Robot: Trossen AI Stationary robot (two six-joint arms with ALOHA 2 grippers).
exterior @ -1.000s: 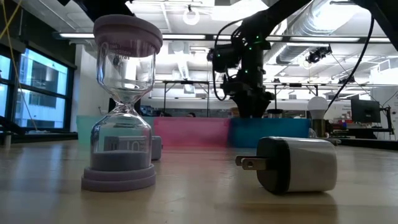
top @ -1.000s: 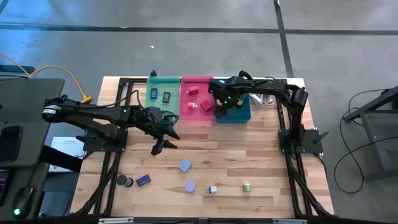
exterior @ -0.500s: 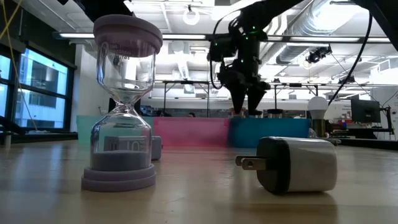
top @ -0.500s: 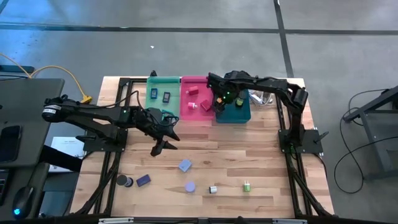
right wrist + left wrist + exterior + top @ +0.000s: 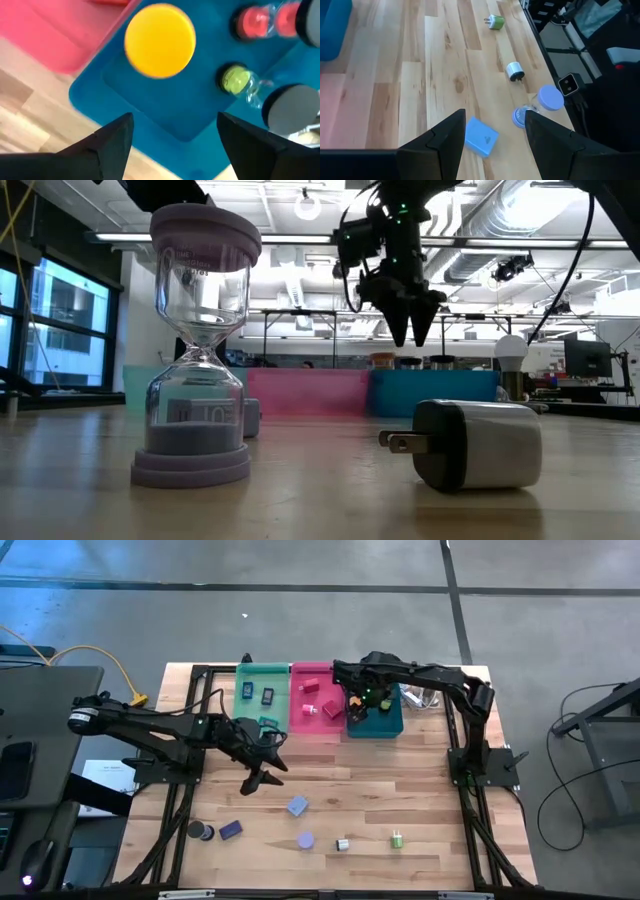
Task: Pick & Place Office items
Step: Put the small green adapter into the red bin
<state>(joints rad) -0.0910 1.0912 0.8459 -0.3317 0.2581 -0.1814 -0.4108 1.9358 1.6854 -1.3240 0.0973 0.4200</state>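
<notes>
Several small office items lie on the near part of the table: a blue block (image 5: 297, 806), a lavender hourglass (image 5: 306, 840), a grey charger (image 5: 343, 844), a green charger (image 5: 397, 839), a dark blue block (image 5: 231, 830) and a dark roll (image 5: 199, 831). My left gripper (image 5: 256, 779) hovers open over bare wood; its wrist view shows the blue block (image 5: 481, 137) between the fingertips, farther off. My right gripper (image 5: 356, 705) hangs open and empty above the teal bin (image 5: 385, 722). A yellow disc (image 5: 160, 40) lies in the bin below it.
Green bin (image 5: 262, 692) and pink bin (image 5: 316, 700) stand beside the teal one at the far edge, each with small items inside. The teal bin also holds red, green and grey pieces (image 5: 257, 22). A white bulb (image 5: 511, 350) stands behind. Bare wood lies mid-table.
My right gripper has risen from down inside the teal bin to well above its rim, with nothing held. The items on the table have stayed where they were.
</notes>
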